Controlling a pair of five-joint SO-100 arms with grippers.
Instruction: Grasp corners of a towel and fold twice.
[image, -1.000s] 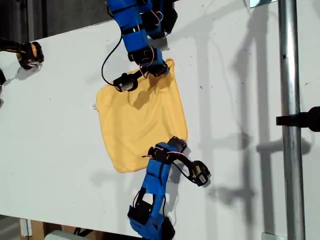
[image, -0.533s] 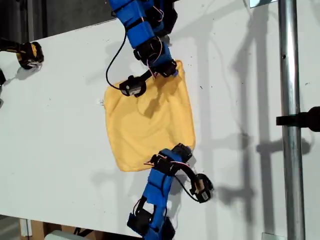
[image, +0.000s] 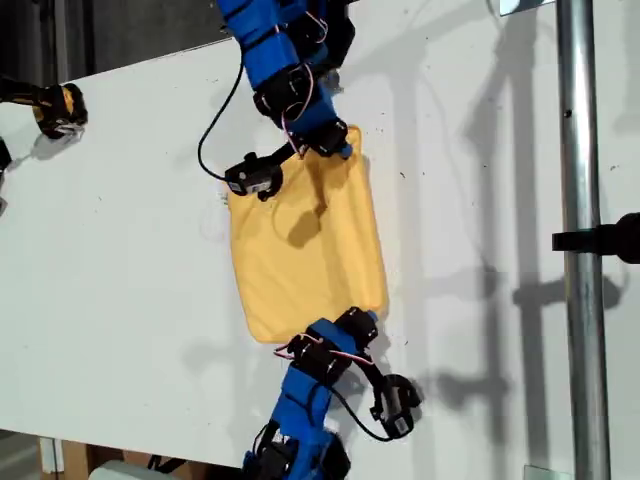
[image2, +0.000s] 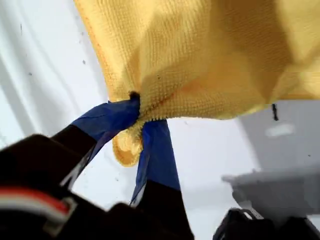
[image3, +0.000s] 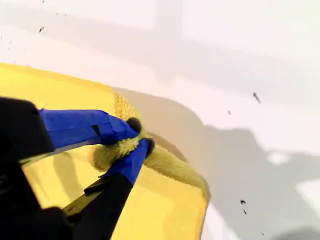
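Looking down, the exterior view shows the towel spread on the white table. One arm reaches in from the top edge and another arm from the bottom, each to a corner on the towel's right side. A metal pole stands well apart.

First wrist view: the first gripper is clamped on a bunched corner, the cloth raised off the table.

Second wrist view: the second gripper pinches another corner.
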